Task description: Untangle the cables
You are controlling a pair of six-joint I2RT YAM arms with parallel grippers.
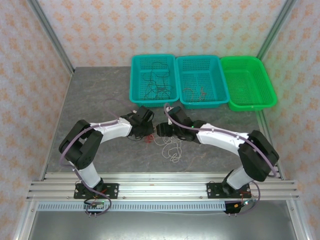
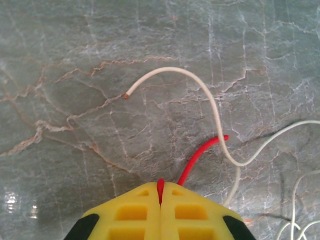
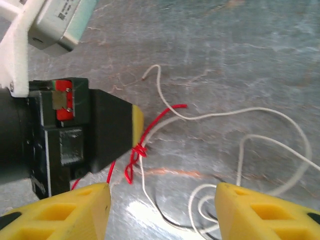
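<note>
Hard to see: white thin wire's shadow, only a short dark arc under white loops.
Cut off: white thin wire, loops leave frame; bare end points left.
red thin wire: runs diagonally up-right from jaws.
left gripper: fingers together, clamped on red wire.
right gripper: fingers apart, above tangle on grey marbled table.
grey module label: print illegible.

A robot lab cell: a left arm and right arm bolted to aluminium rails at the frame's bottom, patterned panels walling in a grey marbled desk, three plastic baskets at upper centre.
</note>
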